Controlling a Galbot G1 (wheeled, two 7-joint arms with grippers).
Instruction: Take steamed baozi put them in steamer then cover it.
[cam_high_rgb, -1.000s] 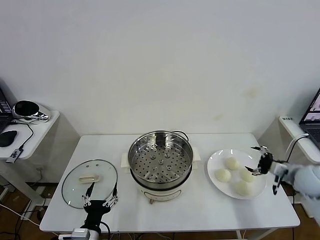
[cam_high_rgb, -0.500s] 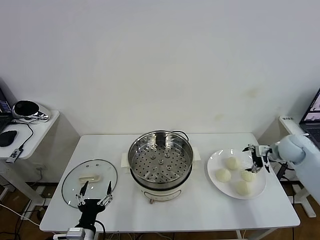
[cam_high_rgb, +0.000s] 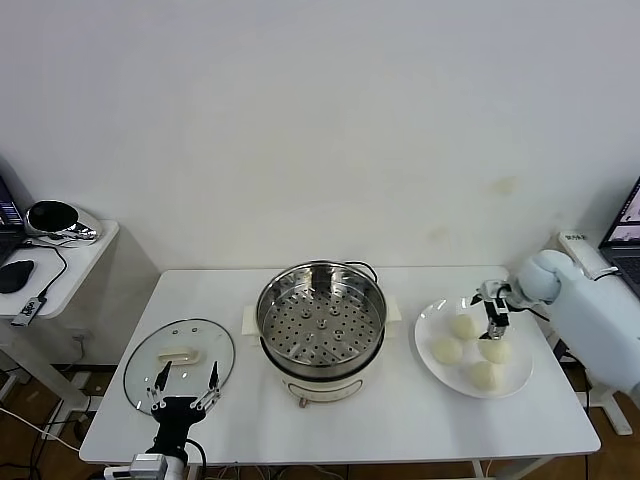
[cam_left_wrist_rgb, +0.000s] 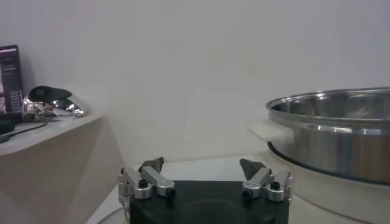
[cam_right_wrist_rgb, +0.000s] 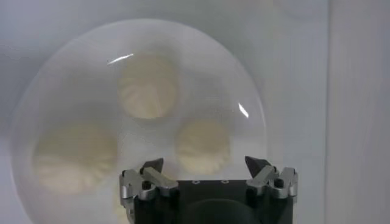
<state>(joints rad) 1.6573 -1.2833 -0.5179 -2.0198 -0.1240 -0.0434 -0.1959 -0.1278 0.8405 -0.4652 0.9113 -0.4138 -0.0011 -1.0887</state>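
The steamer (cam_high_rgb: 321, 328) stood at the middle of the white worktop (cam_high_rgb: 400, 425), its perforated tray bare and its pot uncovered. The cover (cam_high_rgb: 180, 366) lay flat on the worktop to the robot's left of the steamer, near it but apart, with its white handle up. The four baozi (cam_high_rgb: 463, 326) sat together on a white plate (cam_high_rgb: 432, 322) on the robot's right of the steamer. The right gripper (cam_high_rgb: 492, 307) hung over the far part of that plate, above the buns, with its jaws spread wide and nothing between them; in the right wrist view the right gripper (cam_right_wrist_rgb: 207, 173) looked straight down on the plate (cam_right_wrist_rgb: 55, 73), where three baozi (cam_right_wrist_rgb: 147, 86) showed clearly and the fourth was mostly hidden behind it. The left gripper (cam_high_rgb: 181, 384) waited well above the cover, likewise wide open and empty. In the left wrist view the left gripper (cam_left_wrist_rgb: 204, 178) pointed level, with the steamer's (cam_left_wrist_rgb: 332, 131) shiny wall off to one side.
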